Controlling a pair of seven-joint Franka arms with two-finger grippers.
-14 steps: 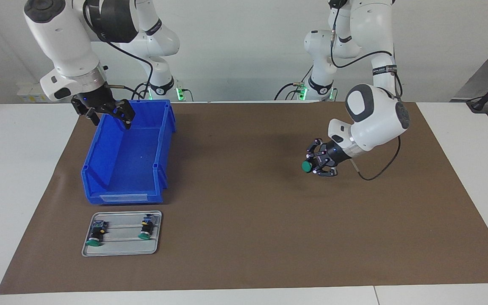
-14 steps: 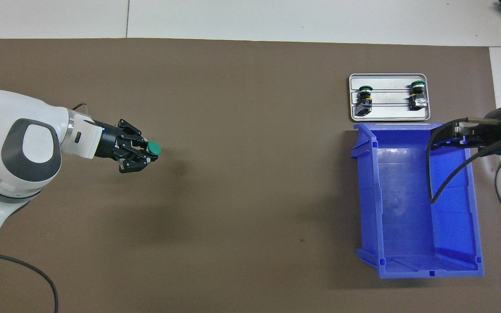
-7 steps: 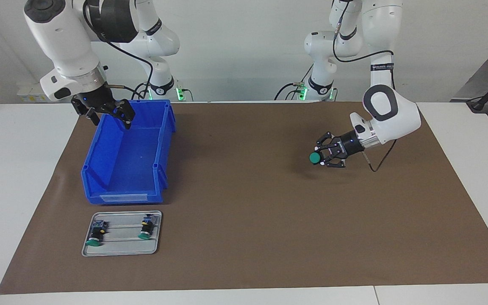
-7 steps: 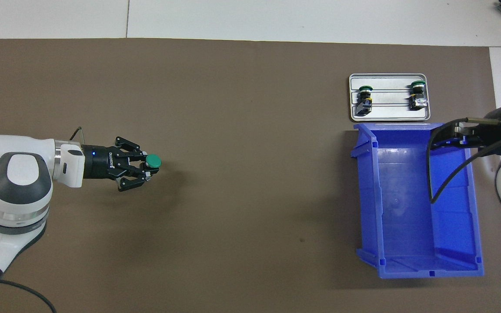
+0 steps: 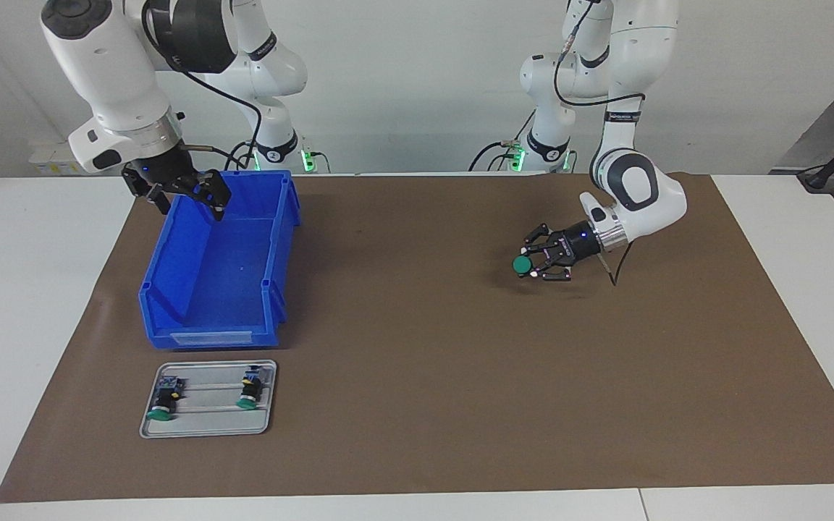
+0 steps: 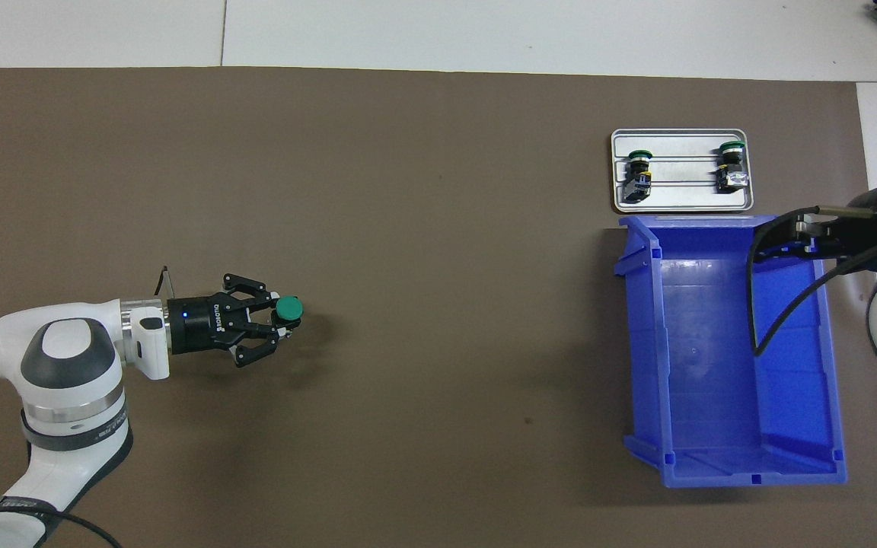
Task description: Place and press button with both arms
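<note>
My left gripper is shut on a green-capped button, held upright low over the brown mat toward the left arm's end of the table, cap pointing up. My right gripper hangs open over the blue bin's end farthest from the robots, with nothing between its fingers. Two more green-capped buttons lie on a small grey tray.
The blue bin stands open and has nothing in it, toward the right arm's end. The grey tray lies just farther from the robots than the bin. The brown mat covers most of the white table.
The left arm has lowered and folded back, carrying the button down toward the mat and slightly toward the right arm's end. The right arm has not moved.
</note>
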